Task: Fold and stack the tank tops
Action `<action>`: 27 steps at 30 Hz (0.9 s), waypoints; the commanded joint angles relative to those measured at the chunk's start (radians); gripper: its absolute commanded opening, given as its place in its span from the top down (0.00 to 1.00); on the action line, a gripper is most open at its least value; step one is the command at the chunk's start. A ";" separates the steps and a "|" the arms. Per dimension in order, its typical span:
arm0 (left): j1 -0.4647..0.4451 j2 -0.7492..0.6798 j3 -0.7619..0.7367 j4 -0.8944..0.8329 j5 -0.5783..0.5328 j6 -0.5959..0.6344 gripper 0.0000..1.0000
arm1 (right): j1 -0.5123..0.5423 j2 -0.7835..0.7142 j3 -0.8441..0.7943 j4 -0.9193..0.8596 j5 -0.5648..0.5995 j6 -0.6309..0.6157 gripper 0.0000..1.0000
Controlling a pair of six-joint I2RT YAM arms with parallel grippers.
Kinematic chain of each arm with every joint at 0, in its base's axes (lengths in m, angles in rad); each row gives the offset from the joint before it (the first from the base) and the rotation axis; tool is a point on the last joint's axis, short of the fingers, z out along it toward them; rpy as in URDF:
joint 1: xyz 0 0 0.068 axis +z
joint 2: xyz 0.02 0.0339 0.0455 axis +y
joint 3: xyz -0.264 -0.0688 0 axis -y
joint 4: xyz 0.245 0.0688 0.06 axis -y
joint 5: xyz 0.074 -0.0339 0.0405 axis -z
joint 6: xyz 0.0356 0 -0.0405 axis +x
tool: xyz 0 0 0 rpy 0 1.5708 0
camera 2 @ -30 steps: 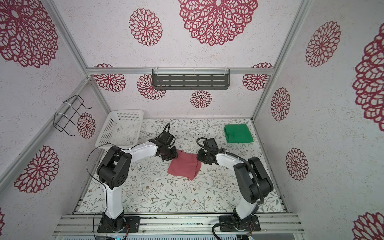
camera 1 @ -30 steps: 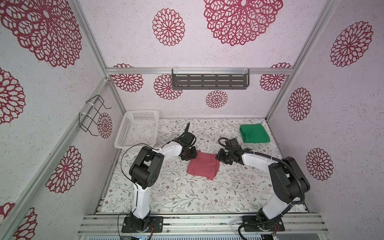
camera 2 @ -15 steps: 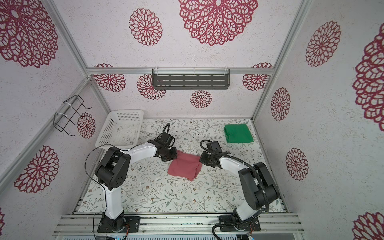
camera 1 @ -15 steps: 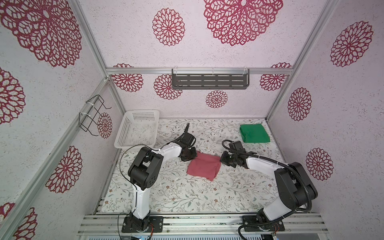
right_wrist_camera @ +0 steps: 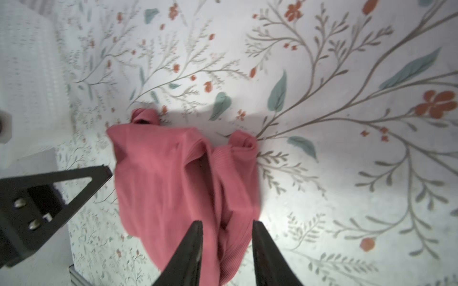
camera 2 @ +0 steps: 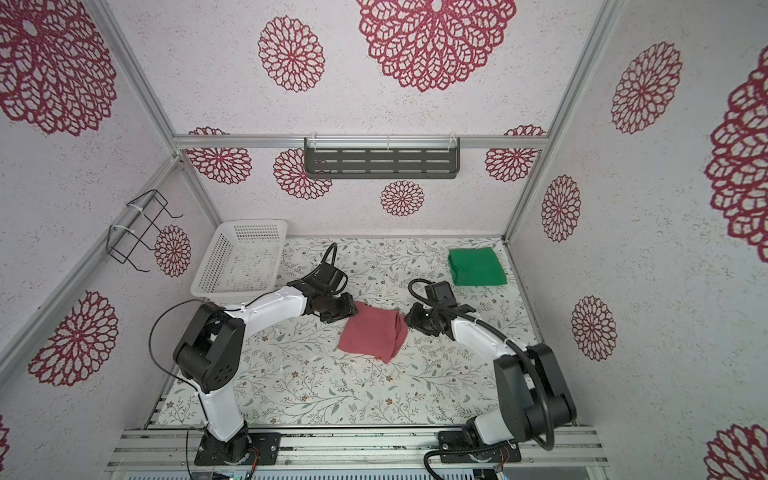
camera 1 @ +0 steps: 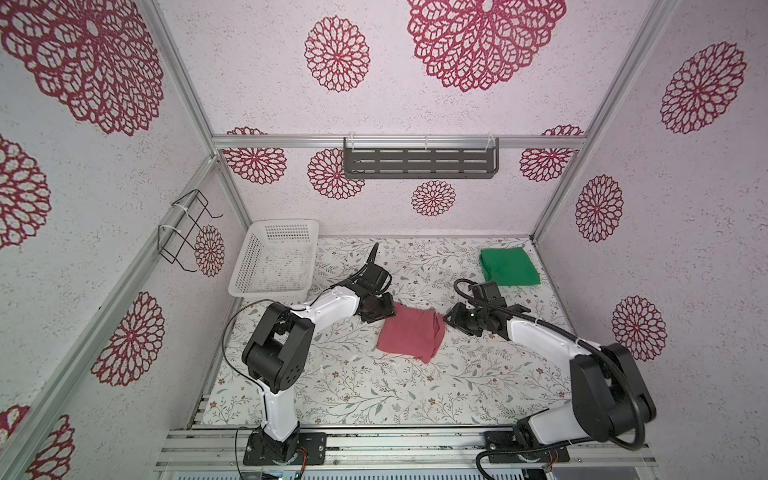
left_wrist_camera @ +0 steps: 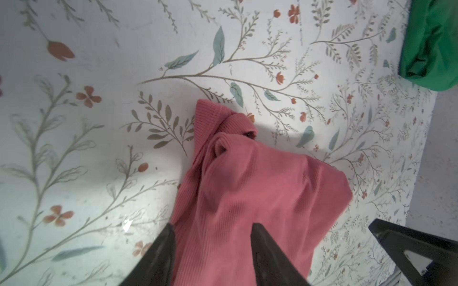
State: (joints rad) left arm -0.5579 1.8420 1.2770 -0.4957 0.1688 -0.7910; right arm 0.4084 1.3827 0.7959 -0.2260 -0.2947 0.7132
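Note:
The pink-red tank top (camera 1: 409,332) (camera 2: 372,332) lies folded in a rough square mid-table, with a rumpled fold along its right edge. The green tank top (camera 1: 509,266) (camera 2: 478,266) lies folded at the back right. My left gripper (camera 1: 385,309) (camera 2: 351,309) hangs low over the pink top's back-left corner. In the left wrist view it (left_wrist_camera: 213,225) is open, with pink cloth (left_wrist_camera: 247,178) under the gap. My right gripper (camera 1: 449,320) (camera 2: 409,320) is at the pink top's right edge. In the right wrist view it (right_wrist_camera: 227,222) is open over the ribbed fold (right_wrist_camera: 168,173).
A white perforated basket (camera 1: 249,257) (camera 2: 216,266) stands at the back left, just behind the left arm. A dark slotted shelf (camera 1: 419,164) hangs on the back wall and a wire rack (camera 1: 187,232) on the left wall. Floral table cover (camera 1: 374,395) stretches bare toward the front.
Both grippers were part-closed at the pink top's edges and have since opened wider. The right arm's elbow has swung out to the right. The left arm has hardly moved.

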 commanded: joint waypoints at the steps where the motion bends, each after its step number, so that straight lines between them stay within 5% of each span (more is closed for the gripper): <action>1: 0.000 -0.069 -0.047 -0.076 -0.009 0.014 0.46 | 0.099 -0.098 -0.085 -0.061 -0.095 0.083 0.65; 6: -0.001 -0.130 -0.193 -0.018 0.059 -0.051 0.47 | 0.204 -0.164 -0.229 0.082 -0.127 0.239 0.69; 15: -0.057 -0.058 -0.287 0.116 0.130 -0.160 0.53 | 0.272 -0.016 -0.265 0.266 -0.071 0.297 0.69; 21: -0.060 -0.032 -0.281 0.119 0.123 -0.169 0.75 | 0.279 0.065 -0.267 0.323 0.017 0.325 0.72; 27: -0.060 -0.041 -0.275 0.085 0.100 -0.157 0.99 | 0.275 0.023 -0.241 0.190 0.109 0.299 1.00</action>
State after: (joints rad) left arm -0.6144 1.7897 0.9970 -0.4026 0.2840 -0.9512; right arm 0.6838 1.4376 0.5285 0.0490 -0.2760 1.0237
